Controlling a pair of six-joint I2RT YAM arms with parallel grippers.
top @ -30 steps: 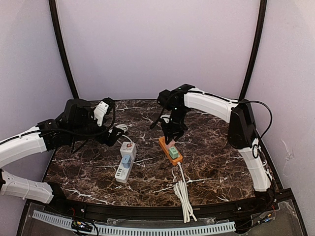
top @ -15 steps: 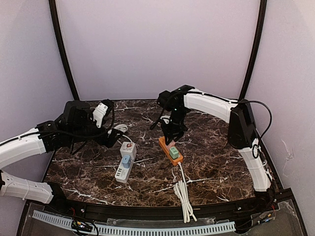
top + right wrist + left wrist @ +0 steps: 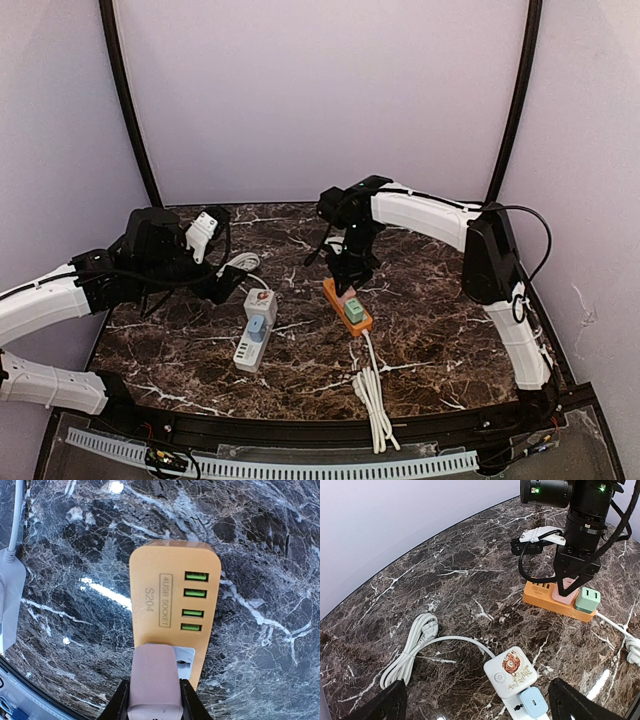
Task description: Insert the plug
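My right gripper (image 3: 154, 702) is shut on a pink plug (image 3: 154, 672), with a black finger on each side of it. The plug stands upright over the grey socket of the orange power strip (image 3: 170, 580), covering most of it. Its pins are hidden. In the top view the right gripper (image 3: 350, 288) points straight down at the strip (image 3: 336, 293). A green plug (image 3: 587, 600) sits in the strip right beside the pink plug (image 3: 565, 587). My left gripper (image 3: 477, 705) is open and hangs above the white power strip (image 3: 512, 672), holding nothing.
A blue plug (image 3: 534, 702) sits in the white strip (image 3: 255, 330). Its white cable (image 3: 410, 650) lies bundled behind it. The orange strip's white cord lies coiled (image 3: 372, 400) near the front edge. Black frame posts stand at the back corners.
The left arm has barely moved. The right gripper has barely shifted and still grips the pink plug over the orange strip.
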